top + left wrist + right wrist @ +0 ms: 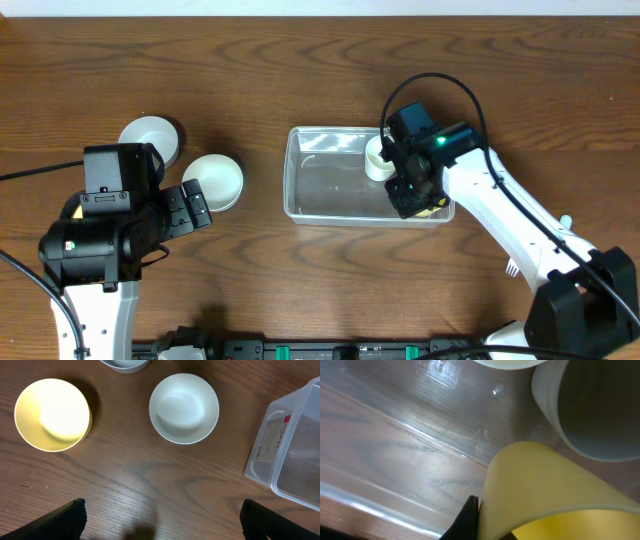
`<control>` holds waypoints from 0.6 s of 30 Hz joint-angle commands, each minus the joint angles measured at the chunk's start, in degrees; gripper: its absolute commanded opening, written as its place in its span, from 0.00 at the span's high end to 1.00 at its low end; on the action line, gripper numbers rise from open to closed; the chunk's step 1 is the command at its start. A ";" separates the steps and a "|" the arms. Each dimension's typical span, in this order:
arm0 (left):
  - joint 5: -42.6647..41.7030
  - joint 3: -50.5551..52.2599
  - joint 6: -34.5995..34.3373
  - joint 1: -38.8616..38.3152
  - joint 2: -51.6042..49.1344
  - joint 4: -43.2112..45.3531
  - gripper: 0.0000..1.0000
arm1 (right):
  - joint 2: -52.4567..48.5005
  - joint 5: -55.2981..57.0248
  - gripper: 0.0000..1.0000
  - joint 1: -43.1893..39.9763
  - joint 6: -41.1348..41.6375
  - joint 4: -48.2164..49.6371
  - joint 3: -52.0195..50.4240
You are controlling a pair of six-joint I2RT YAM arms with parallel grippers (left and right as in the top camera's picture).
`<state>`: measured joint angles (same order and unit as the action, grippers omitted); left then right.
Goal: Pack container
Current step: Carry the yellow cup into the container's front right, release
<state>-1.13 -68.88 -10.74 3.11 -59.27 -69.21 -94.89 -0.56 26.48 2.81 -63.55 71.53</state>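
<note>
The clear container [330, 190] lies at the table's middle. My right gripper [412, 190] reaches down into its right end, shut on the wall of a yellow cup [545, 485]; one black finger [468, 517] presses the cup's outside, the other is hidden inside it. The cup hangs tilted just over the container's floor [420, 450]. A pale cup [595, 410] stands right beside it, seen from above as a white cup [378, 160] near the middle of the far side. My left gripper [162, 522] is open and empty above bare wood, left of the container [295, 455].
A white bowl [184, 408] and a yellow bowl [52, 414] sit on the table ahead of the left gripper, with a third bowl's rim [125, 364] at the top edge. From above, two white bowls [215, 180] [150, 138] lie left of the container.
</note>
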 commanded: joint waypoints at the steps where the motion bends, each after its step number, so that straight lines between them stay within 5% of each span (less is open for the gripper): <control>1: 0.07 -0.59 -0.55 0.09 -0.20 -0.42 0.02 | -1.70 0.66 0.96 -0.33 0.98 0.04 -0.20; 6: 0.07 -0.59 -0.55 0.09 -0.20 -0.42 0.02 | -2.43 0.66 0.81 -0.33 0.98 0.35 -0.20; 18: 0.07 -0.59 -0.55 0.09 -0.20 -0.42 0.02 | -2.43 0.68 0.83 -0.33 0.98 1.46 -0.20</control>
<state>-1.15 -68.88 -10.74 3.11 -59.27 -69.23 -97.12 -0.38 26.48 3.40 -62.52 71.50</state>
